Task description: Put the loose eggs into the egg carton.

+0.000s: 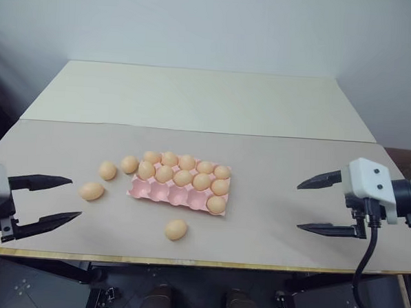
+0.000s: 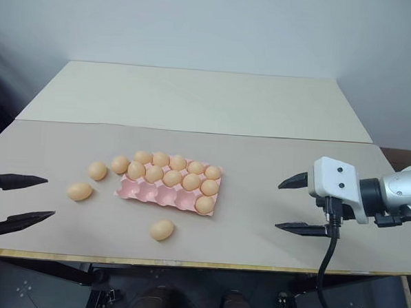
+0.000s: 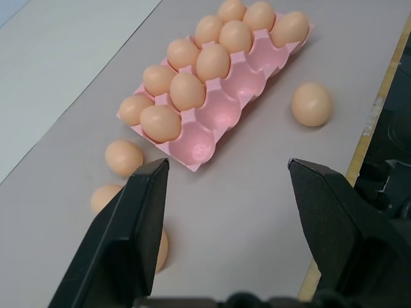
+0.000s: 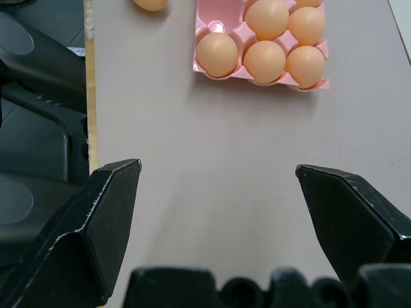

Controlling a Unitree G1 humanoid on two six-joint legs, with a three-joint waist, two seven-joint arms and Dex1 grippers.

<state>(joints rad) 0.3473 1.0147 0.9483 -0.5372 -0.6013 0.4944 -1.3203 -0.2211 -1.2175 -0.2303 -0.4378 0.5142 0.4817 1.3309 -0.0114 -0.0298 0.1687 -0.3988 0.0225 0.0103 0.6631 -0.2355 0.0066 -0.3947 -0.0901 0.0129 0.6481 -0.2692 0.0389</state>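
Left gripper (image 1: 46, 204), lower left of the head view: black fingers spread apart, nothing between them, pointing toward frame centre. Right gripper (image 1: 320, 205), lower right: white wrist housing with a black cable hanging below, fingers spread wide, empty, pointing toward centre.
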